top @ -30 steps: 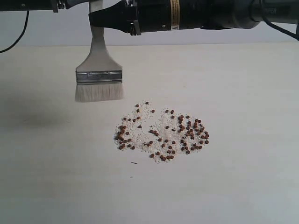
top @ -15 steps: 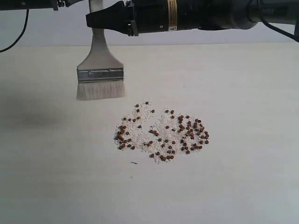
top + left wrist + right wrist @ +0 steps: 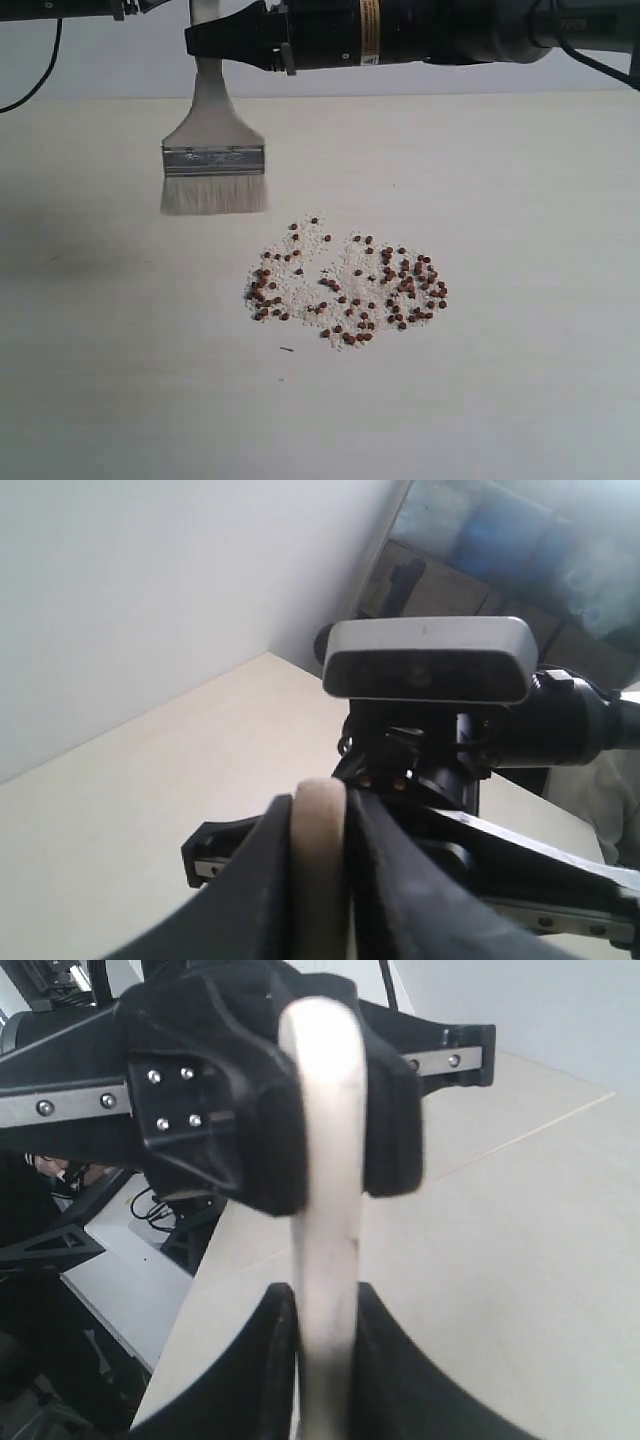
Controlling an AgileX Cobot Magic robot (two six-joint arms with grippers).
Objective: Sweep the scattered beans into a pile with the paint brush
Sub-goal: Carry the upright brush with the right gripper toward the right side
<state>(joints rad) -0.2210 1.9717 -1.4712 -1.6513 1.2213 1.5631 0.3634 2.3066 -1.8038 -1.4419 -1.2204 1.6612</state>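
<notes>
The paint brush (image 3: 214,150) hangs bristles down over the table, behind and to the left of the beans, with its off-white bristles (image 3: 214,194) clear of them. The beans (image 3: 345,285) lie spread in a loose patch mixed with whitish grains, denser at its right side. My right gripper (image 3: 200,42) reaches across from the right and is shut on the pale handle (image 3: 325,1210). My left gripper (image 3: 320,815) is shut on the same handle (image 3: 320,860), higher up. In the right wrist view the left gripper's black fingers (image 3: 250,1110) clamp the handle's end.
The pale table (image 3: 520,400) stretches all round the beans. A small dark speck (image 3: 287,349) lies just in front of the patch. The right arm's black body (image 3: 420,30) runs along the top of the exterior view, and a cable (image 3: 40,70) hangs at upper left.
The brush has lifted very slightly and swung a touch, staying behind and left of the beans. The beans have not moved, and the right gripper has closed on the handle while the left keeps its hold.
</notes>
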